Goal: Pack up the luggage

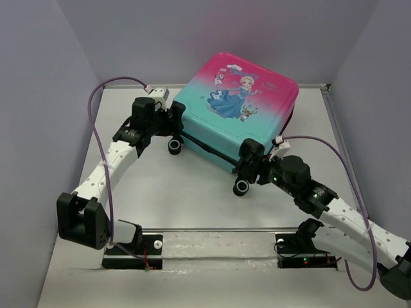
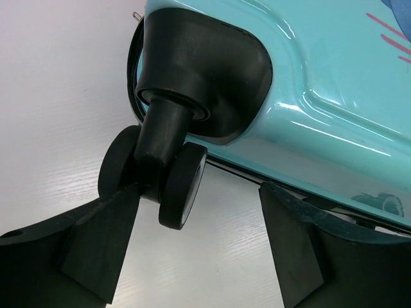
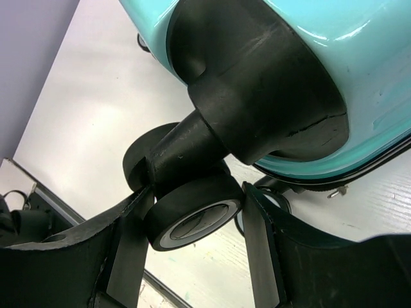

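Observation:
The luggage (image 1: 237, 102) lies shut on the table, its princess print facing up, pink at the far end and teal at the near end. My left gripper (image 1: 176, 129) is at its near left corner. In the left wrist view this gripper (image 2: 199, 192) is open. A black caster wheel (image 2: 183, 186) hangs against the left finger, and a wide gap separates it from the right finger. My right gripper (image 1: 247, 172) is at the near right corner. There the gripper (image 3: 196, 192) is shut on the other caster wheel (image 3: 192, 215), with both fingers touching it.
Grey walls close in the table on the left, back and right. A metal strip (image 1: 218, 230) runs along the near edge between the two arm bases. Purple cables (image 1: 96, 128) loop beside each arm.

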{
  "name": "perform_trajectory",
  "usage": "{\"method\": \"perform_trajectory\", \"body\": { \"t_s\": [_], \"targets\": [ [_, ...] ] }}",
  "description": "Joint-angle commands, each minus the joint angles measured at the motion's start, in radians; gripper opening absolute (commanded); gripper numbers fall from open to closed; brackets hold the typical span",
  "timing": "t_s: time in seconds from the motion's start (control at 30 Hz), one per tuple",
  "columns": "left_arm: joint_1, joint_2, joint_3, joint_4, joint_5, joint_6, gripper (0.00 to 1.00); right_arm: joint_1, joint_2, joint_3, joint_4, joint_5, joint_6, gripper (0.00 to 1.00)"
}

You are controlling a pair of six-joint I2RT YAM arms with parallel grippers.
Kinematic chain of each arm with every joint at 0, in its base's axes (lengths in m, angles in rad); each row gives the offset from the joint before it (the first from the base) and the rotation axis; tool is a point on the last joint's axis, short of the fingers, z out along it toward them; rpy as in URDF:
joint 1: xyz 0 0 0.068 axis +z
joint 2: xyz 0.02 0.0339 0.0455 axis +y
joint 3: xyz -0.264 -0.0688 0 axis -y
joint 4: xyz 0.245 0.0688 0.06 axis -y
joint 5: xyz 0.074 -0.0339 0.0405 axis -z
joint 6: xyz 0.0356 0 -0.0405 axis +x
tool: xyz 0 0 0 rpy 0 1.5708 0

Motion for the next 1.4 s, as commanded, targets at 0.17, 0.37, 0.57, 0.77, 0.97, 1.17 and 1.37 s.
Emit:
{"method": "perform_trajectory", "body": {
  "t_s": [0.17,0.37,0.57,0.77,0.97,1.17,1.37],
  "targets": [
    [0.015,-0.133,-0.025,0.108,-0.121,0.033,0.95,-0.157,0.015,0.069,0.029,-0.1,-0.063,0.07],
    [0.015,-0.202,-0.068,0.139,-0.121,0.029,0.98,-0.166,0.012,0.066,0.026,-0.107,-0.072,0.07],
    [0.015,-0.085,-0.033,0.074,-0.186,0.045,0.99,-0.215,0.056,0.094,0.03,-0.147,-0.101,0.07],
    [0.015,0.033,0.062,0.079,-0.063,0.044,0.99,-0.268,0.098,0.143,0.035,-0.212,-0.122,0.07],
    [0.015,0.126,0.095,0.077,0.006,0.036,0.95,-0.277,0.118,0.143,0.053,-0.235,-0.122,0.07],
    [0.015,0.148,0.101,0.093,0.07,0.029,0.86,-0.298,0.153,0.173,0.059,-0.268,-0.128,0.07],
    [0.015,0.14,0.092,0.105,0.139,0.018,0.55,-0.308,0.191,0.212,0.059,-0.301,-0.127,0.07]
  ]
}}
